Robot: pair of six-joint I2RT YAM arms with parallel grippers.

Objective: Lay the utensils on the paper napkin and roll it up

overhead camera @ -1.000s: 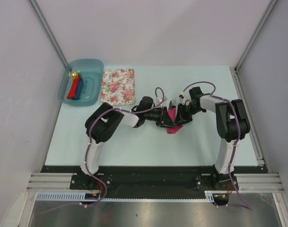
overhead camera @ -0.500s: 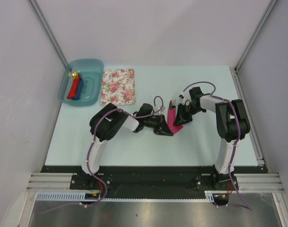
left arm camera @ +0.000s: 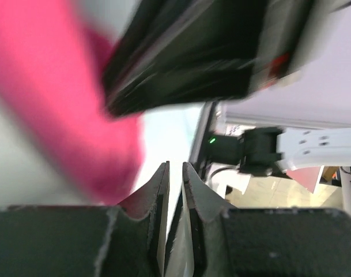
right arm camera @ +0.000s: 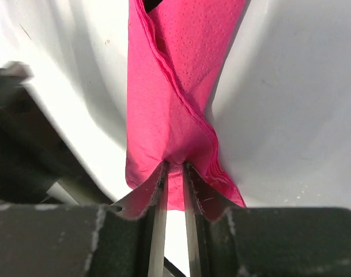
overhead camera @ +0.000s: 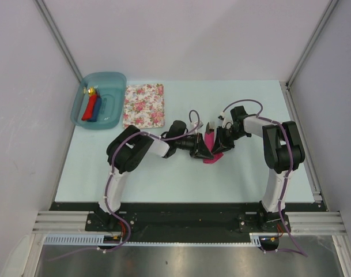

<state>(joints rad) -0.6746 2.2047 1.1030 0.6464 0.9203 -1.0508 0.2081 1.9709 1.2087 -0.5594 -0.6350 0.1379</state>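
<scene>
Our left gripper (overhead camera: 204,151) has swung back up against the paper napkin (overhead camera: 210,140), its jaws almost touching and nothing between them.

Our right gripper (right arm camera: 175,167) pinches the napkin's near end. The napkin is thin, dimpled magenta paper twisted into a loose roll on the pale table (overhead camera: 250,104). The fork (overhead camera: 210,124) tines poke out of its far end, and the left wrist crowds its left side. A rose-print cloth (overhead camera: 144,105) and a translucent teal tub (overhead camera: 109,86) holding red and blue rolls (overhead camera: 93,108) sit side by side, far left.

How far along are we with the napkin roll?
Mostly done: the paper napkin is already wrapped into a narrow bundle, with the fork tines poking from its far end. In hand: the right hand pinches the bundle; the left hand, shut, sits beside it. Left: finish rolling and release; knife visible beside the fork.
</scene>
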